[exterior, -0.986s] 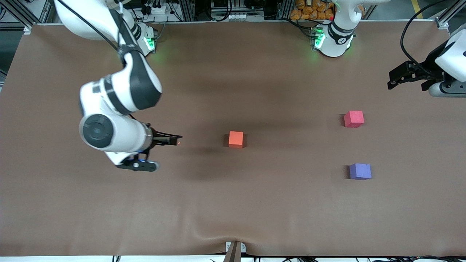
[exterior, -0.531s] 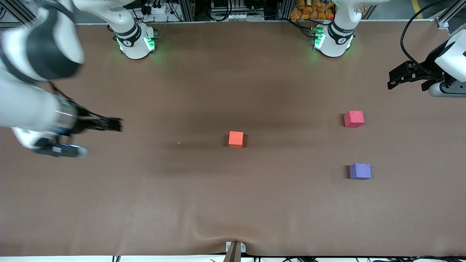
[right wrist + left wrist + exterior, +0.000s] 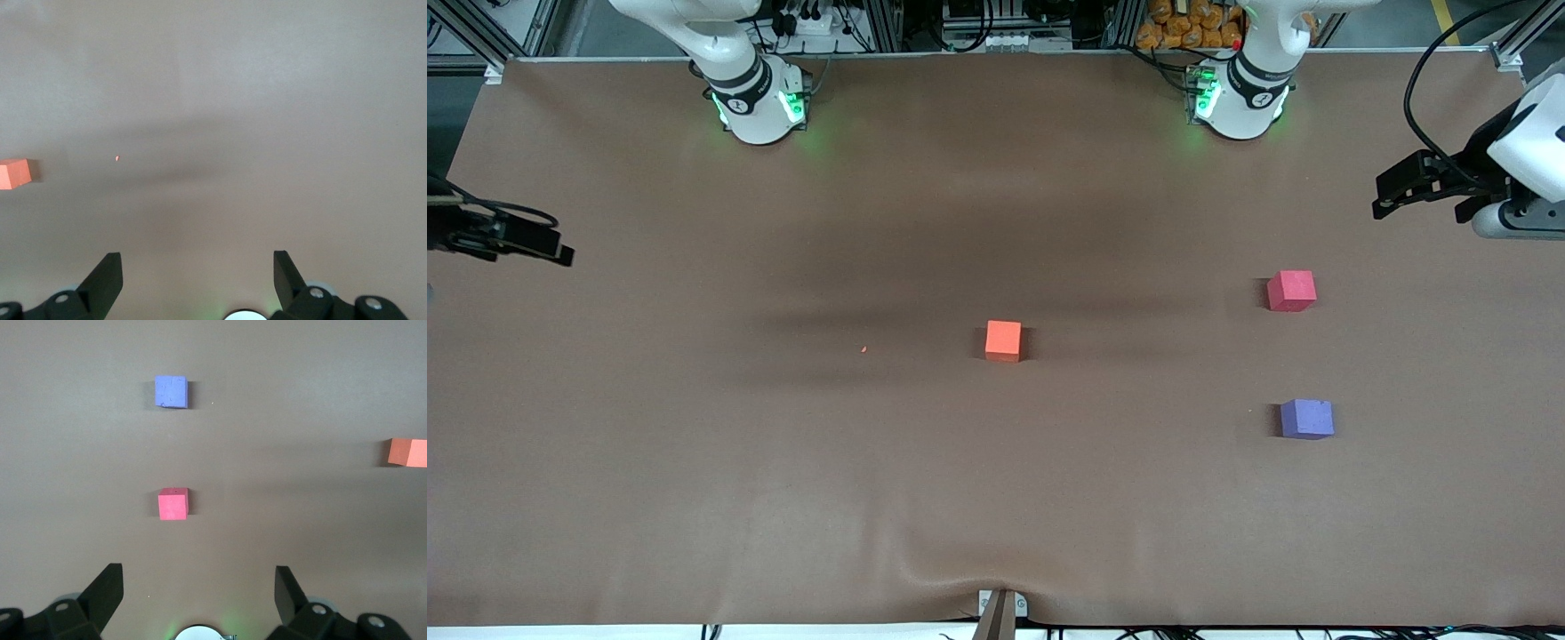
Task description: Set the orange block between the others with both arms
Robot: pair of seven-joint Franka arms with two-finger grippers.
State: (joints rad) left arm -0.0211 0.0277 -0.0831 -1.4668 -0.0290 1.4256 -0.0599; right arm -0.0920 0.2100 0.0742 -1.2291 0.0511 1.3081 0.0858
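Note:
The orange block [image 3: 1003,340] [image 3: 407,452] [image 3: 15,174] rests alone mid-table. Toward the left arm's end lie the pinkish-red cube [image 3: 1291,291] [image 3: 173,504] and, nearer the front camera, the purple-blue cube [image 3: 1306,419] [image 3: 171,391], with a bare gap between them. My left gripper [image 3: 1385,191] [image 3: 199,583] hangs open and empty above the table at the left arm's end. My right gripper [image 3: 551,250] [image 3: 197,267] hangs open and empty over the right arm's end, far from the orange block.
A tiny orange crumb [image 3: 863,349] [image 3: 117,158] lies on the brown cloth [image 3: 694,462] between the orange block and the right arm's end. Both green-lit bases [image 3: 758,102] [image 3: 1232,96] stand along the table's edge farthest from the camera. A clamp [image 3: 1000,609] sits at the nearest edge.
The right arm has swung away from the orange block toward its own end of the table, gripper open throughout. The left arm and all three cubes have not moved.

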